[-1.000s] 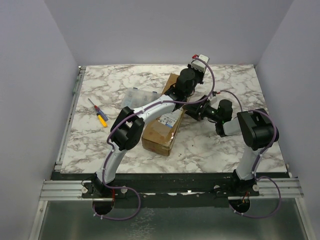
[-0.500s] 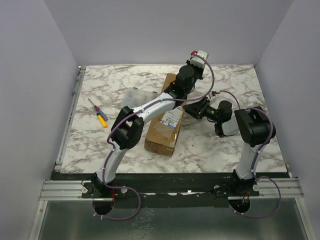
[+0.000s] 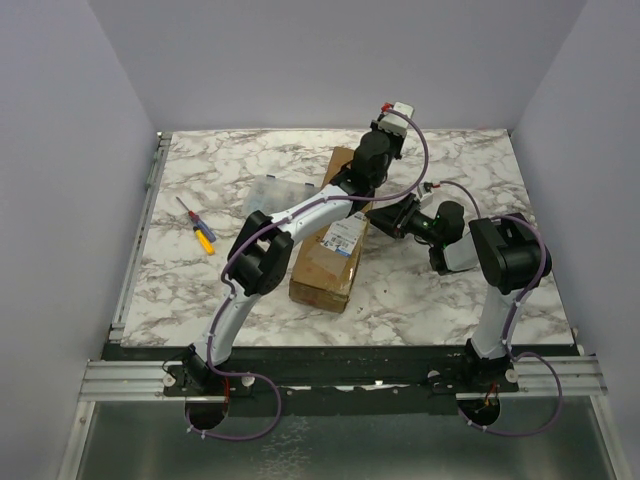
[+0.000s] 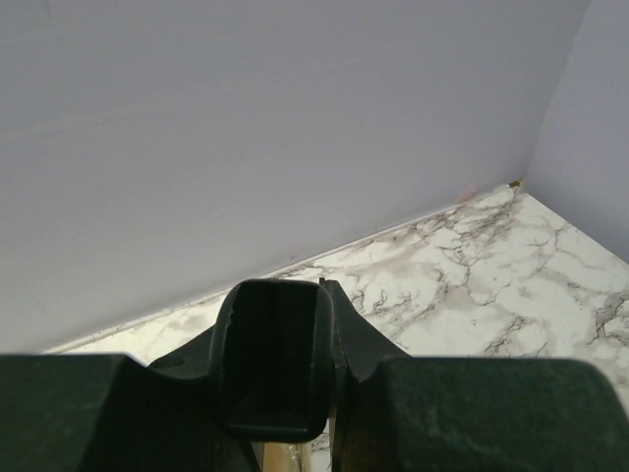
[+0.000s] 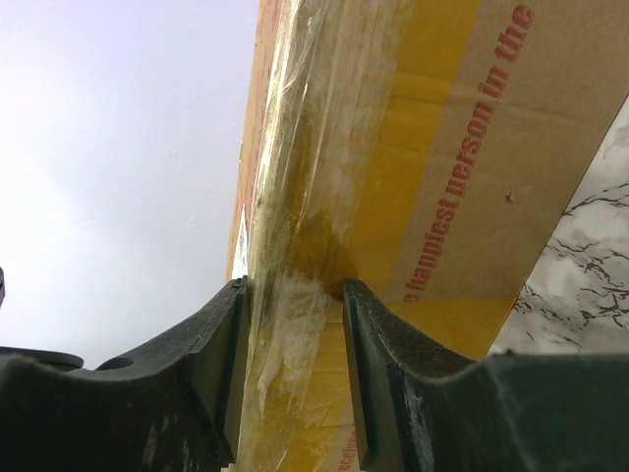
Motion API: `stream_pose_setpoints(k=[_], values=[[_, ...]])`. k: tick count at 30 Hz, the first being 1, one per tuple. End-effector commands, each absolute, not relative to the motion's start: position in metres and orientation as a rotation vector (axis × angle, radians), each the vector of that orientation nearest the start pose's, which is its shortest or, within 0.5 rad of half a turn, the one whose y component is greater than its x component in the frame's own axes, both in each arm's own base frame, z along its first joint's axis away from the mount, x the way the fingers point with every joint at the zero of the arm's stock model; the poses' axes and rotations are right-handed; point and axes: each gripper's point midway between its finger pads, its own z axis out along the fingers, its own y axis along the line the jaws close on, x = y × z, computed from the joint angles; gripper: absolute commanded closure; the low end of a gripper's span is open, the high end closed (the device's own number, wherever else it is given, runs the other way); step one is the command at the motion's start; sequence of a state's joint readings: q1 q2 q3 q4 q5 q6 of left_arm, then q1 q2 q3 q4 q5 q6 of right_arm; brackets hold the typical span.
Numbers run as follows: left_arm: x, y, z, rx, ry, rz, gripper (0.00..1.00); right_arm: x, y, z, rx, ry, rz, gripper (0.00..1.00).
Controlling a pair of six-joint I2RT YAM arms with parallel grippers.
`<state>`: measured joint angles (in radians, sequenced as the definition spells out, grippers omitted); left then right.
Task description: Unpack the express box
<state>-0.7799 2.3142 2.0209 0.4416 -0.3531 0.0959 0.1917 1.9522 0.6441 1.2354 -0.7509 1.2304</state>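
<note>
The express box [image 3: 330, 250] is a long brown carton with a white label, lying lengthwise in the middle of the table. In the right wrist view its taped edge and red print [image 5: 442, 147] fill the frame. My right gripper [image 3: 377, 215] [image 5: 293, 295] is at the box's right side, and its two fingers press on the taped edge. My left arm reaches over the box. My left gripper [image 3: 388, 125] [image 4: 327, 285] is raised above the box's far end and points at the back wall. Its fingers are closed on a black object.
A small clear plastic compartment case [image 3: 270, 190] lies left of the box. A screwdriver with a yellow and blue handle [image 3: 197, 226] lies further left. Walls close in the table at the back and on both sides.
The box's near end has shifted slightly right. The left gripper has moved back a little. The right gripper has stayed at the box's side.
</note>
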Motion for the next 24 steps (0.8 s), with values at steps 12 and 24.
stream_pose_setpoints(k=[12,24], values=[[0.546,-0.429,0.275,0.315,1.433,-0.268,1.0,0.368,0.224,0.069,0.406,2.03,1.583,0.57],[0.538,-0.413,0.253,0.281,1.511,-0.298,1.0,0.37,0.224,0.069,0.411,2.03,1.58,0.57]])
